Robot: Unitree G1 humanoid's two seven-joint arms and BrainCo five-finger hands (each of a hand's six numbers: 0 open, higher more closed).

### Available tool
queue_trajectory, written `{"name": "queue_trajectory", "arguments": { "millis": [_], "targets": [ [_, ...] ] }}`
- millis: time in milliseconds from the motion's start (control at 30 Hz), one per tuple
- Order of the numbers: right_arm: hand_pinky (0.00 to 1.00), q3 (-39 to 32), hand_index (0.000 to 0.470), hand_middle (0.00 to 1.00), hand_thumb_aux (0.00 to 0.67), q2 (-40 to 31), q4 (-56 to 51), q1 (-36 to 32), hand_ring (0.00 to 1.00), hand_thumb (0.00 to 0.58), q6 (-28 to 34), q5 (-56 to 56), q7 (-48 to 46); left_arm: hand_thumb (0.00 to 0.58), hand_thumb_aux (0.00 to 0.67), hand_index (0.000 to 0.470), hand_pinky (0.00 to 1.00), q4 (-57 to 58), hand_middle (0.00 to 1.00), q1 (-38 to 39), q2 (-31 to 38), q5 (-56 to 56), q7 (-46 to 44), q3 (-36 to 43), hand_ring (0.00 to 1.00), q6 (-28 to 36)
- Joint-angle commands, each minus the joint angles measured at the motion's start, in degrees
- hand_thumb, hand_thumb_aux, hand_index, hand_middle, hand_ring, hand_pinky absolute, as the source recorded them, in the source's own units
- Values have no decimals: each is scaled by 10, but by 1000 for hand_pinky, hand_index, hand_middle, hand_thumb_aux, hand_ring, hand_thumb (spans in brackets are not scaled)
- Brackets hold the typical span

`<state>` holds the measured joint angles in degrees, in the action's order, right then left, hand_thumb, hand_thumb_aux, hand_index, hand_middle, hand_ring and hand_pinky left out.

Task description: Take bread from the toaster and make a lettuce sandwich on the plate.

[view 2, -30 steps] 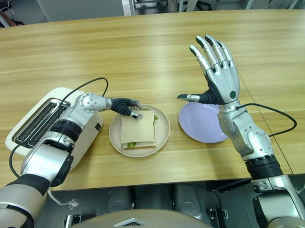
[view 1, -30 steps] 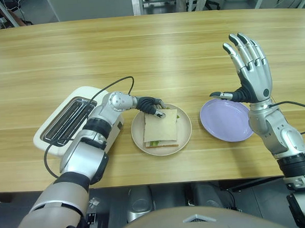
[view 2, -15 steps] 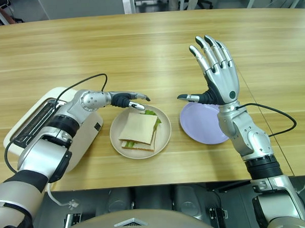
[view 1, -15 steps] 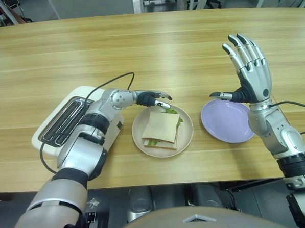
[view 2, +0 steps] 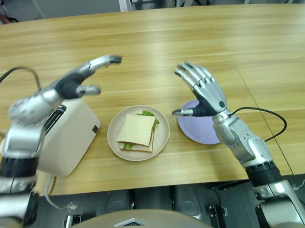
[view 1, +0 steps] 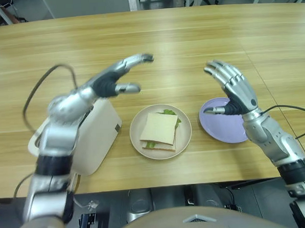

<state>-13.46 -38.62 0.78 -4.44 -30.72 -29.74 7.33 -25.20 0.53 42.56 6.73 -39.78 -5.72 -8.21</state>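
A sandwich (view 1: 159, 131) of two bread slices with green lettuce showing at its edges lies on the beige plate (view 1: 185, 138) near the table's front. The white toaster (view 1: 97, 140) stands to the plate's left, partly hidden by my left arm. My left hand (view 1: 121, 77) is raised above the table beyond the toaster, fingers stretched out and holding nothing. My right hand (view 1: 230, 87) hovers open over the lilac plate (view 1: 214, 129), palm facing left, with nothing in it.
The wooden table (view 1: 179, 46) stretches far back with bare room. A black cable (view 1: 295, 107) runs along the table at the right edge, and my left arm's cable (view 1: 38, 89) loops up at the left.
My left hand has let go of the top bread slice and risen up and back, away from the sandwich. My right hand has tipped forward and lowered toward the lilac plate.
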Motion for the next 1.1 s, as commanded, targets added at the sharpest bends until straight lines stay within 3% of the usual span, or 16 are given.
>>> {"name": "queue_trajectory", "arguments": {
  "millis": [33, 200, 333, 533, 767, 1100],
  "targets": [
    [1000, -24, 460, 1000, 670, -35, 71, 61, 1000, 580, 16, 114, -148, 580, 670, 460, 1000, -109, 1000, 156, 35, 54, -64, -62, 1000, 22],
    [1000, -48, 460, 1000, 670, -71, 147, 124, 1000, 580, 71, 189, -290, 580, 670, 460, 1000, -168, 1000, 316, 70, 64, -132, -81, 1000, 16],
    [1000, -76, 460, 1000, 670, -81, 182, 149, 1000, 580, 118, 211, -376, 580, 670, 460, 1000, -160, 1000, 346, 77, 32, -149, -18, 1000, 23],
    [1000, -120, 460, 1000, 670, -65, 149, 135, 1000, 580, 146, 188, -455, 580, 670, 460, 1000, -95, 1000, 274, 43, -32, -132, 109, 1000, 63],
    [1000, -167, 460, 1000, 670, -14, 63, 76, 1000, 580, 129, 121, -476, 580, 670, 460, 1000, 63, 1000, 168, -4, -177, -65, 203, 1000, 68],
    [1000, -187, 460, 1000, 670, 43, -16, 31, 1000, 580, 83, 40, -428, 580, 670, 460, 1000, 183, 1000, 86, -83, -264, 23, 251, 1000, 72]
  ]
}}
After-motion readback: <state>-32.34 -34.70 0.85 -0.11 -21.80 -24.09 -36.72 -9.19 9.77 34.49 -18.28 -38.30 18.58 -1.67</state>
